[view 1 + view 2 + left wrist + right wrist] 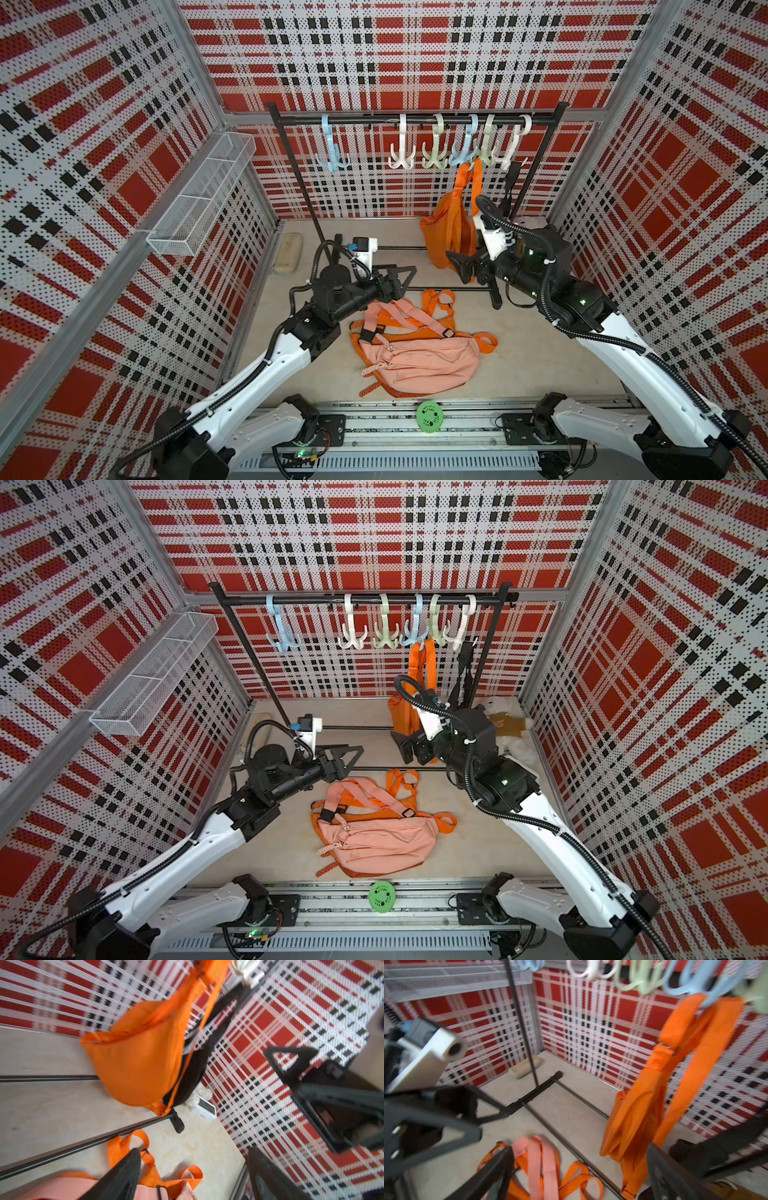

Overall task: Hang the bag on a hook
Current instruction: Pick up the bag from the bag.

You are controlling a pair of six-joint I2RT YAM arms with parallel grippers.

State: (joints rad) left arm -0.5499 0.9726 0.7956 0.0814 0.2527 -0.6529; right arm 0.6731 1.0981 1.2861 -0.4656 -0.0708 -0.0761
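An orange bag [446, 232] [401, 717] hangs by its strap from a light-blue hook [465, 151] [413, 633] on the black rack rail [374, 120]. It also shows in both wrist views, as the orange bag [141, 1059] [639, 1109]. A pink and orange bag [419, 357] [378, 837] lies flat on the floor in front of the rack. My right gripper [455, 262] [580, 1148] stands open just beside the hanging bag, holding nothing. My left gripper [409, 278] [194, 1153] is open above the pink bag's straps, empty.
Several more hooks hang along the rail. A black bag [509, 183] hangs at the rail's right end. A plush toy [505, 725] lies in the right corner. A white mesh basket [203, 195] is on the left wall. A beige pad [287, 253] lies beneath it. A green disc [430, 417] sits on the front rail.
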